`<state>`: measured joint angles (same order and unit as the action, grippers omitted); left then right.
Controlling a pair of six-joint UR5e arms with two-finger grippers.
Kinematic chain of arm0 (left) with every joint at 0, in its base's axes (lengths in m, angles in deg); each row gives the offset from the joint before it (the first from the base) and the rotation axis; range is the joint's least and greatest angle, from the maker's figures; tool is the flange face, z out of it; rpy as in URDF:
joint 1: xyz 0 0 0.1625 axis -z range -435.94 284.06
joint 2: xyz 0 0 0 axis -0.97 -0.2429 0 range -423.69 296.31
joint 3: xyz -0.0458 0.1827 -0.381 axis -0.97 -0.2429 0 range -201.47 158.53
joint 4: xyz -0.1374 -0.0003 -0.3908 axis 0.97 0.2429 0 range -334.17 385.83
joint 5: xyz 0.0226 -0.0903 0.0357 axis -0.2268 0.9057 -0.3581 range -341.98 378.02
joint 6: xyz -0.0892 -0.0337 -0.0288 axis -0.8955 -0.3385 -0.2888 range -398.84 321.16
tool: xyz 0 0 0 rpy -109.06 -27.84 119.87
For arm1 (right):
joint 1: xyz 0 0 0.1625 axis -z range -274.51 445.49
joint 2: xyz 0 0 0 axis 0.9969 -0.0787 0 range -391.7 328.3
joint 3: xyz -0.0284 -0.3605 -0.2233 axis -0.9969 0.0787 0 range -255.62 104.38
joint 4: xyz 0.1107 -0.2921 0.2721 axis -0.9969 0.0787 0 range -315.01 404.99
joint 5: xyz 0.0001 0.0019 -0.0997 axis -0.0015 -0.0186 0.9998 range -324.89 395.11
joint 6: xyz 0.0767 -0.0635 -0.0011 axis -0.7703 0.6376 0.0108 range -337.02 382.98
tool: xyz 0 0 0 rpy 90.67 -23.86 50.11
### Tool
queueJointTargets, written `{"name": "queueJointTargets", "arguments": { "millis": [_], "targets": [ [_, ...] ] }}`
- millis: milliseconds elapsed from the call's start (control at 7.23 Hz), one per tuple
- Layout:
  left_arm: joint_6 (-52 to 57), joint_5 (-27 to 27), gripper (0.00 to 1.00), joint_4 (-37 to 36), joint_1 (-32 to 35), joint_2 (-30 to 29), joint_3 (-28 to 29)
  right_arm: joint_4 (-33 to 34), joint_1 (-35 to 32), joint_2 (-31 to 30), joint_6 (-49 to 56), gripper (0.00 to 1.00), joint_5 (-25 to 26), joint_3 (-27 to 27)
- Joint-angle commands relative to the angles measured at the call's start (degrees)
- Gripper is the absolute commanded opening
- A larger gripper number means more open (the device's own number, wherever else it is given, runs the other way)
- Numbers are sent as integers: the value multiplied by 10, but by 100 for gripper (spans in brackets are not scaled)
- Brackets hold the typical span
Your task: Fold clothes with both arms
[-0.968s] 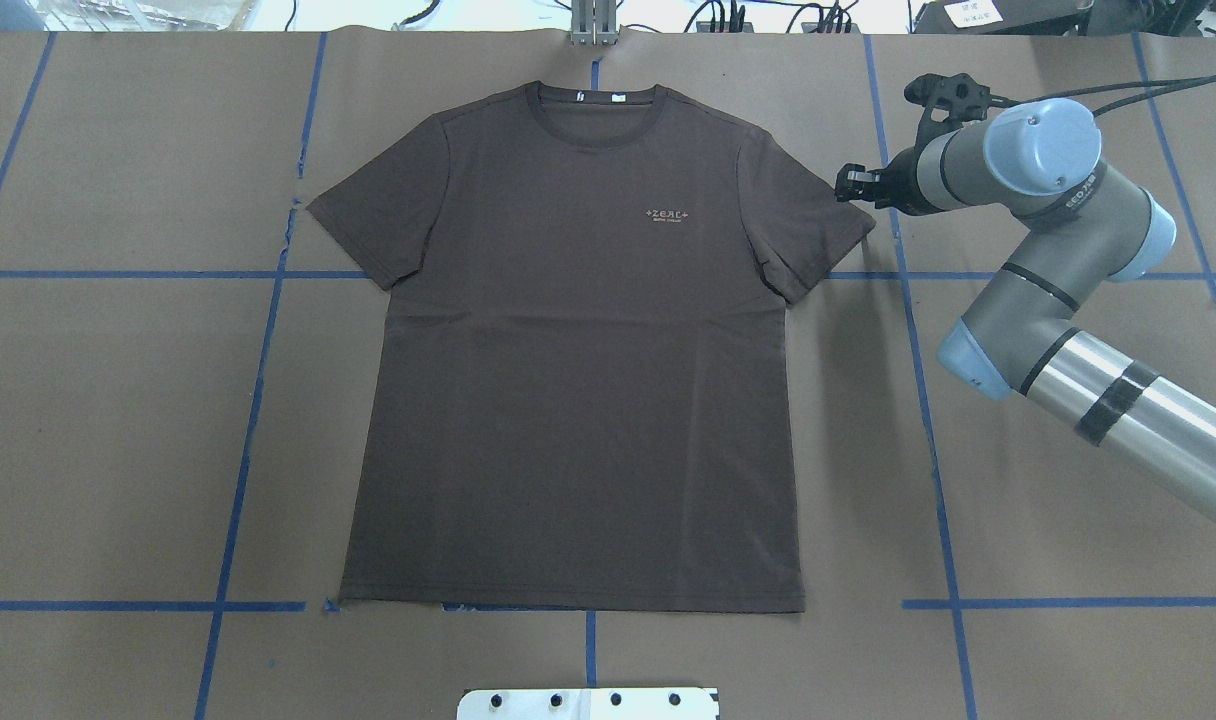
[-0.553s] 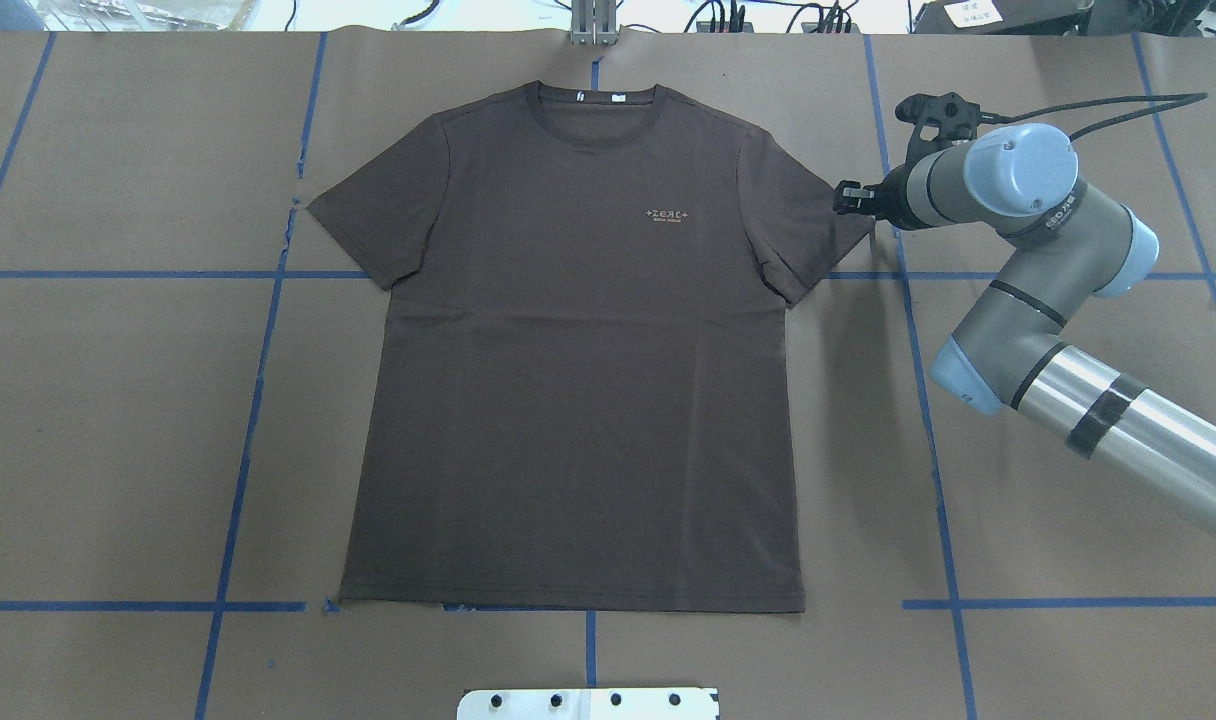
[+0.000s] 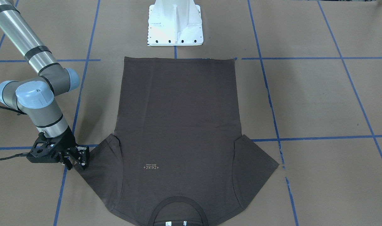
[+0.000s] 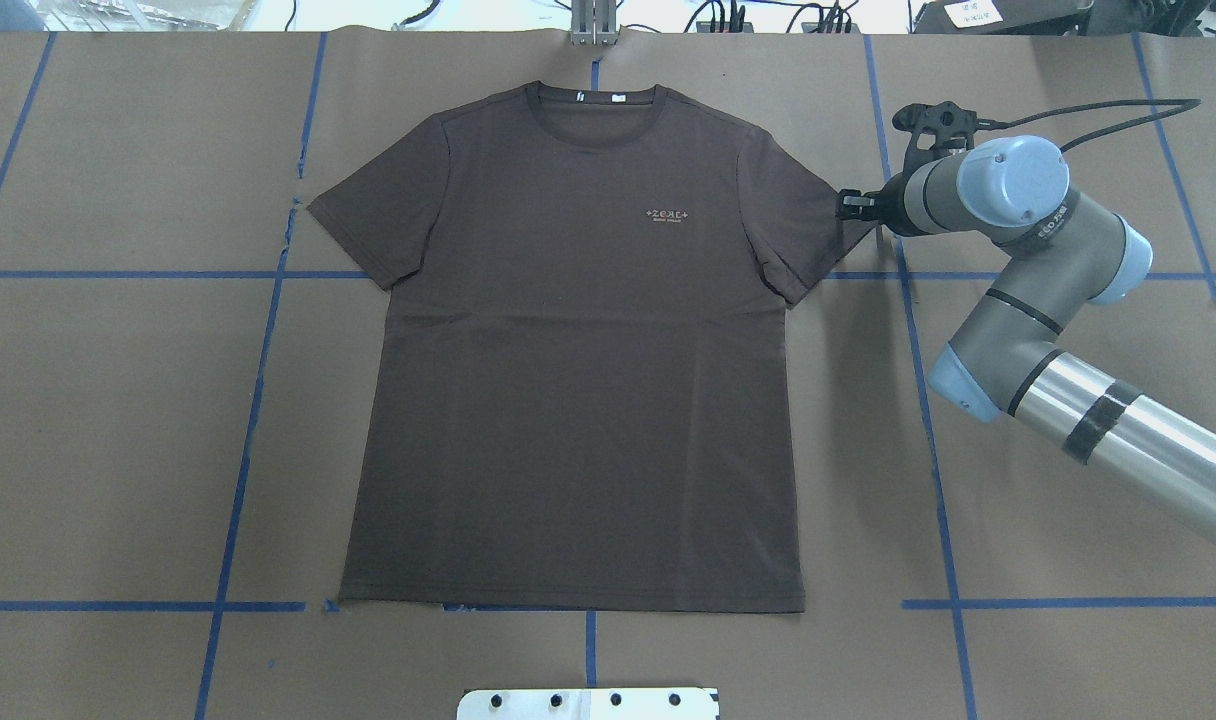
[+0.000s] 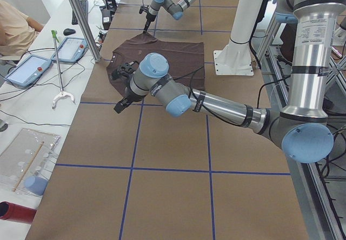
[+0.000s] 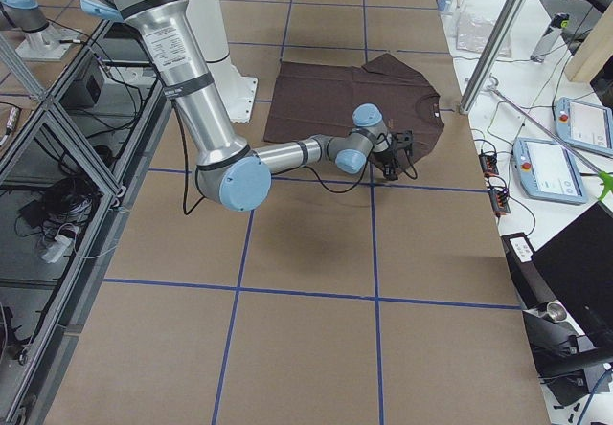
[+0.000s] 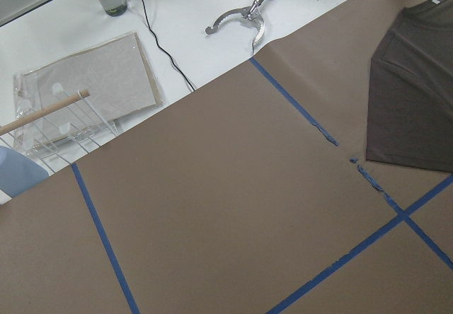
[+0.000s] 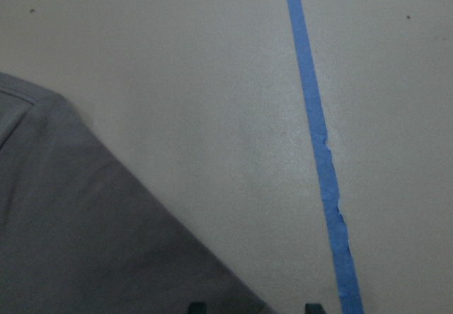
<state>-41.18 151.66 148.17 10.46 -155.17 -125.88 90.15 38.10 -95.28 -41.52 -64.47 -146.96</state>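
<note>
The dark brown T-shirt [image 4: 578, 380] lies flat and face up on the brown paper table, collar at the far edge; it also shows in the front-facing view [image 3: 178, 119]. My right gripper [image 4: 850, 204] is low at the outer tip of the shirt's right-hand sleeve, also seen in the front-facing view [image 3: 79, 160]. In the right wrist view the gripper [image 8: 253, 308] has its fingertips apart, with the sleeve edge [image 8: 85, 229] running in between them. My left gripper [image 5: 120, 106] shows only in the exterior left view, above bare table beside the other sleeve; I cannot tell whether it is open or shut.
The white bolted pedestal base [image 3: 175, 25] stands at the near edge by the shirt's hem. Blue tape lines [image 4: 258, 400] grid the table. Off the far edge are a metal grabber tool [image 7: 241, 20], a clear rack [image 7: 78, 95] and teach pendants [image 5: 32, 67].
My right arm has moved down a little and its gripper has shifted slightly along the sleeve tip towards the near side. The shirt has not moved.
</note>
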Motion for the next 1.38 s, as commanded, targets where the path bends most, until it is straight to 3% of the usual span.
{"name": "queueJointTargets", "arguments": {
  "millis": [0,138,553,968,1245],
  "targets": [
    [0,-1,100,3,0,0,0,-1,2,0,-1,30,4,1],
    [0,0,100,2,0,1,0,0,3,0,0,0,4,3],
    [-1,0,100,3,0,1,0,24,3,13,-1,0,8,-2],
    [-1,-1,100,3,0,0,0,232,8,113,-42,0,29,-50],
    [-1,0,100,2,0,0,1,273,42,164,-90,0,61,-45]
  ]
}}
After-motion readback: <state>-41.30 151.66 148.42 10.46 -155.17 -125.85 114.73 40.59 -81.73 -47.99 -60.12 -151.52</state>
